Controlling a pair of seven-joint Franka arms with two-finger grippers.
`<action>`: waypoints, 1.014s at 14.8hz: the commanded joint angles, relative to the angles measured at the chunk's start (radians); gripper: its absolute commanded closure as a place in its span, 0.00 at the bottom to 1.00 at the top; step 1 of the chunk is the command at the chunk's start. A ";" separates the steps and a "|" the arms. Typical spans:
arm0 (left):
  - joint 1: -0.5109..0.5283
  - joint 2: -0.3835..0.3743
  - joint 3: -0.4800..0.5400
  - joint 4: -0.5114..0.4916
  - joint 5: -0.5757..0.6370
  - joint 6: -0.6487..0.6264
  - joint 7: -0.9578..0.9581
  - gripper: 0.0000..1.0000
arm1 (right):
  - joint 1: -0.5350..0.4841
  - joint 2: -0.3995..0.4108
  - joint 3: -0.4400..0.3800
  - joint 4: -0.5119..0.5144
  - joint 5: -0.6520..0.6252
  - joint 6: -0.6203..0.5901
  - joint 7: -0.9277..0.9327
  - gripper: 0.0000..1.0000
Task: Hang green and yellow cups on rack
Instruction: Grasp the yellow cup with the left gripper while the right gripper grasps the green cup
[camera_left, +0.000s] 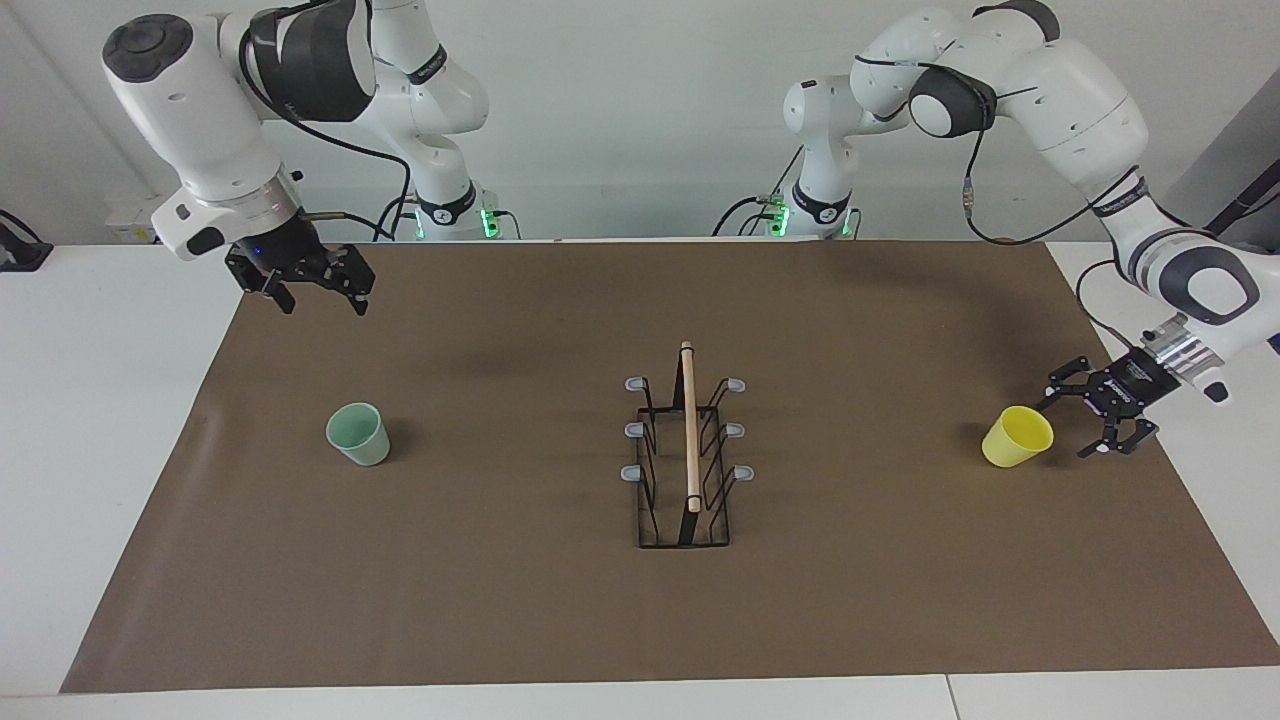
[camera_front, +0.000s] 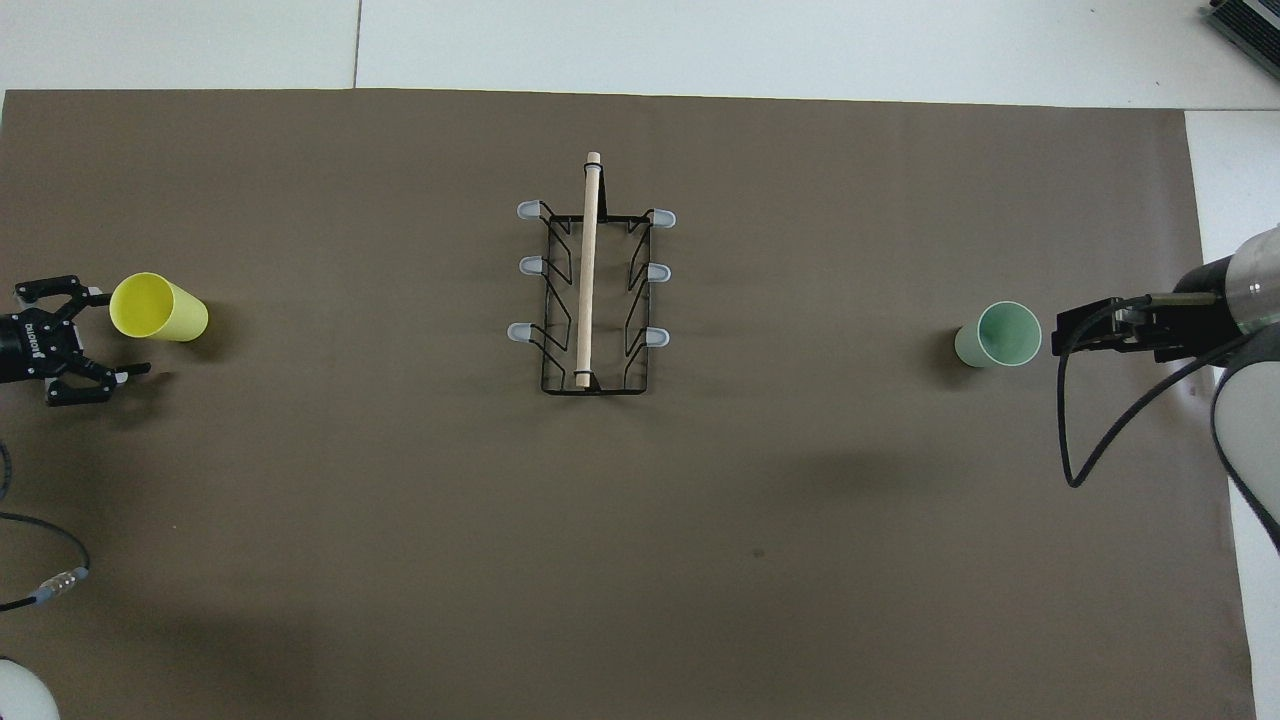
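You see the left gripper (camera_left: 1085, 422) with jaws apart, just beside the yellow cup (camera_left: 1017, 437), at its 3 o'clock in the facing view. The right gripper (camera_left: 320, 292) hangs with jaws apart, high over the brown mat (camera_left: 500, 600). The green cup (camera_left: 358, 434) and the rack (camera_left: 686, 450) stand untouched.

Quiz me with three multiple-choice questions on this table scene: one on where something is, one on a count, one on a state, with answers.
1. Where does the black wire rack with the light wooden rod stand?
A. between the two cups
B. on top of the yellow cup
C. off the brown mat

2. How many grey-tipped pegs does the rack carry?
A. two
B. four
C. six

3. How is the left gripper?
A. shut on the green cup
B. jaws open beside the bright yellow plastic cup
C. hung on a peg

Answers:
1 A, the pale mint green plastic cup sits toward the right arm's end, the yellow one toward the left arm's.
2 C, three show on each side.
3 B, its jaws are spread next to the yellow cup, which looks tilted; the right gripper hangs raised over the mat.
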 joint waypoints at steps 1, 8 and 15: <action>-0.041 -0.059 0.009 -0.091 -0.074 0.015 -0.006 0.00 | 0.000 -0.028 -0.001 -0.017 -0.007 -0.038 -0.006 0.00; -0.087 -0.070 0.006 -0.145 -0.158 0.099 -0.015 0.05 | 0.020 0.069 0.002 0.037 -0.060 0.003 -0.001 0.00; -0.116 -0.073 0.003 -0.165 -0.192 0.118 -0.010 0.05 | 0.017 0.364 0.002 0.209 -0.119 0.113 -0.008 0.00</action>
